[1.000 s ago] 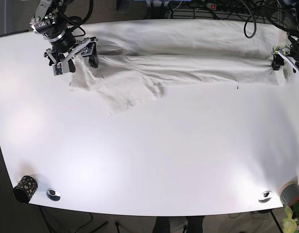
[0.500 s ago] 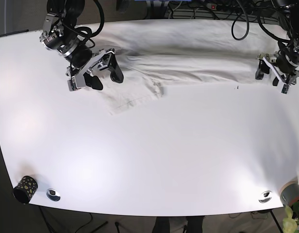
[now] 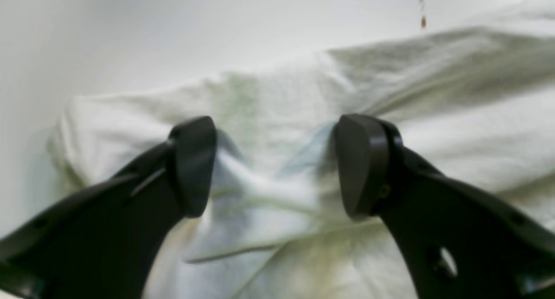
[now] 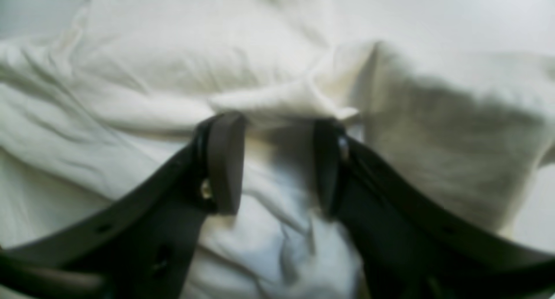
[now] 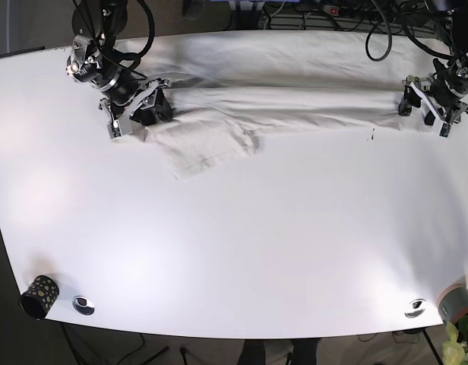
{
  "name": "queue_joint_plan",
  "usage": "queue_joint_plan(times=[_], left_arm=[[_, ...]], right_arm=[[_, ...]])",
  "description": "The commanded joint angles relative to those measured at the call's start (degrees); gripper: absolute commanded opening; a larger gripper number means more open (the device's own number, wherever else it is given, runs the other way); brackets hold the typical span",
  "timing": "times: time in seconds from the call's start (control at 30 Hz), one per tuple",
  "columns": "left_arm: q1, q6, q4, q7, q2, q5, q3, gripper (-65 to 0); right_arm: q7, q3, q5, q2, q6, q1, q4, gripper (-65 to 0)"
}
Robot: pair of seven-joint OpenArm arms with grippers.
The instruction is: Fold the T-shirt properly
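Near edge: a small dark patterned cup [image 5: 38, 296] stands at the front corner of the tabletop [image 5: 241, 243] on the base view's left, with a metal disc [image 5: 83, 305] just beside it; a second metal disc [image 5: 415, 308] and a grey pot [image 5: 454, 302] sit at the opposite front corner.
Open room: the whole front and middle of the tabletop is bare white surface, well apart from both arms.
T-shirt: the white T-shirt [image 5: 295, 103] lies as a long band across the far part of the tabletop, folded lengthwise, with one sleeve [image 5: 203, 144] sticking out toward the front.
Right end effector [image 4: 277, 160]: low on the cloth at the sleeve end, tilted down; its two fingers stand apart, a raised fold of shirt between and just ahead of them.
Left end effector [image 3: 273, 164]: down on the other end of the T-shirt [image 3: 303, 99], near the tabletop's side edge; fingers spread wide, bunched cloth lying between them, not pinched.
Far edge: black cables [image 5: 386, 23] hang behind the tabletop's back rim.
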Motion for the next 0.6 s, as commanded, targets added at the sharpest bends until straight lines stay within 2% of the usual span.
queue_joint_plan(times=[0.0,0.13,0.37,0.47,0.57], left_arm=[[-2.12,0.82,-2.59,1.28,-0.62,4.18,1.37,-25.3],[-8.72,0.82,-7.16,1.11,-0.62,6.12,4.09,-25.3],[-18.12,0.82,-11.2,1.55,-0.62,6.2,6.56,-24.9],[-19.53,0.82,-9.71,3.92,-0.62,6.03,6.38,-24.6],[-20.5,0.82,-6.37,7.0,-0.62,5.59,5.15,-20.7]], right_arm=[[0.3,-0.05,-1.46,1.85,-0.56,1.2,-1.04,-38.7],[0.65,-0.14,-1.72,3.34,-0.56,4.54,-6.14,-38.7],[2.32,-0.31,-1.72,5.28,-0.56,9.11,-10.18,-38.7],[2.23,-0.31,-1.72,5.28,-0.56,9.81,-10.01,-38.7],[2.23,-0.4,-1.72,5.28,-0.56,10.17,-9.92,-38.7]])
